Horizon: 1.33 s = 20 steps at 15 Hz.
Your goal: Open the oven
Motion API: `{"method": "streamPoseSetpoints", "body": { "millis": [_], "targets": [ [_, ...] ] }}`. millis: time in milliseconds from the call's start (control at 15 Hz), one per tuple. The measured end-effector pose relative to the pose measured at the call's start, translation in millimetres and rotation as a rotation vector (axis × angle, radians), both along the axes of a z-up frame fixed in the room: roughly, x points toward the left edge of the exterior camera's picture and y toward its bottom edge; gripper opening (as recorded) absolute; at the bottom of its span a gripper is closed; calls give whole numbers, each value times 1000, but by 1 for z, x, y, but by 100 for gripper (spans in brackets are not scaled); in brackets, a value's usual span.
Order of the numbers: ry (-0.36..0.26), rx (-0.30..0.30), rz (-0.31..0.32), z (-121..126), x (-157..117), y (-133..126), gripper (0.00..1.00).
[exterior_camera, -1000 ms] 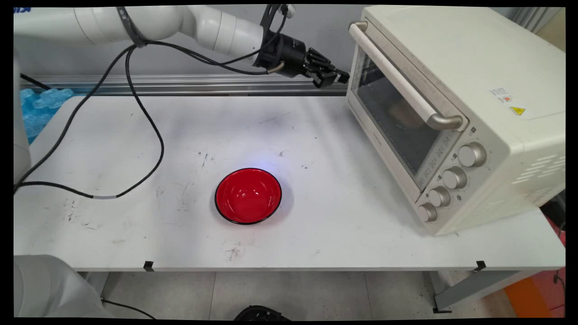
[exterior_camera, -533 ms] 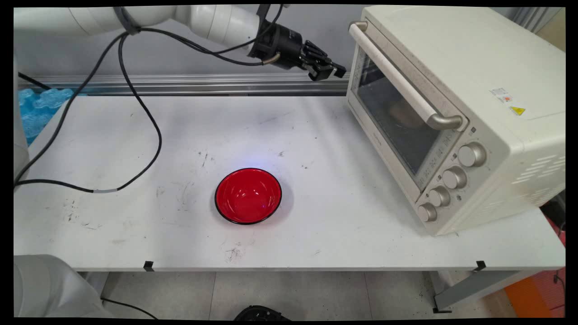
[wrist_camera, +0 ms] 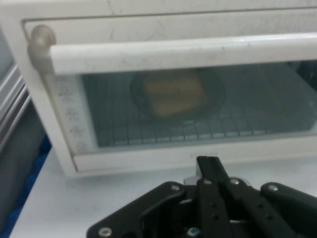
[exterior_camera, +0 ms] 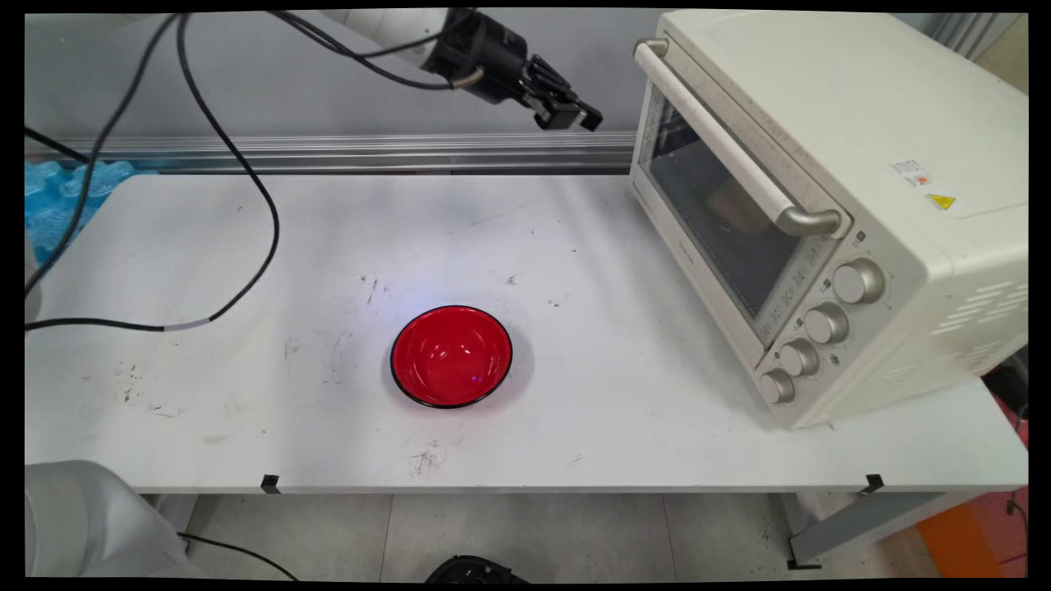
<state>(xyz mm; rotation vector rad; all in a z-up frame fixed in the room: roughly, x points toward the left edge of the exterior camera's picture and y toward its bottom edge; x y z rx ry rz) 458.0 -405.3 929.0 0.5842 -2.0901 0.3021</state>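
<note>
Hovering clenched and empty, pincer [exterior_camera: 568, 116] is sitting just left of the oven [exterior_camera: 829, 205], level with the door handle [wrist_camera: 183, 49]. Door is staying closed; something tan in a dark dish [wrist_camera: 176, 94] is sitting inside on the rack. Bowl [exterior_camera: 451, 356] is lying empty on the worktop [exterior_camera: 246, 410], well clear of the oven.

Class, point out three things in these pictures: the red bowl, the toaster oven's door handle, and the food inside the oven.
red bowl [exterior_camera: 451, 355], main view, on the middle of its red inside.
door handle [exterior_camera: 722, 139], main view, on the middle of the bar.
food [wrist_camera: 173, 94], hand view, on its yellowish top, seen through the door glass.
</note>
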Motion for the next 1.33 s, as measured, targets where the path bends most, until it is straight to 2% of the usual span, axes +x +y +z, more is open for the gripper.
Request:
{"method": "streamPoseSetpoints", "body": {
  "millis": [400, 800, 867, 1333],
  "targets": [
    [-88, 49, 45, 34, 29, 17, 0],
    [-144, 100, 78, 62, 58, 42, 0],
    [-151, 110, 82, 67, 62, 47, 100],
    [-186, 168, 89, 87, 86, 72, 100]
  ]
}}
